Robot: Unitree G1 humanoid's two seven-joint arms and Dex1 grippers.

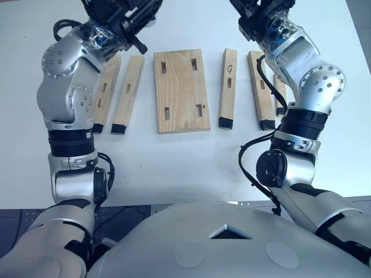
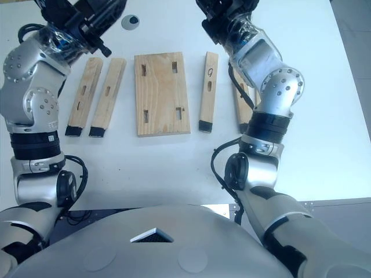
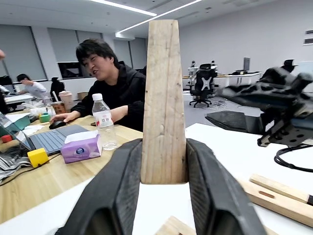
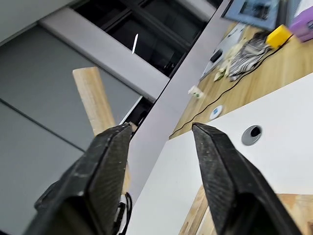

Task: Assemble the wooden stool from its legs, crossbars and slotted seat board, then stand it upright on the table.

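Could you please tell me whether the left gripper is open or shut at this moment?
Shut: the left gripper clamps a wooden bar, with both fingers pressed against its sides.

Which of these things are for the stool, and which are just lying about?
For the stool:
seat board
legs lying flat on either side of it
wooden bar held in the left gripper

Just lying about, on the desk behind:
water bottle
tissue box
laptop
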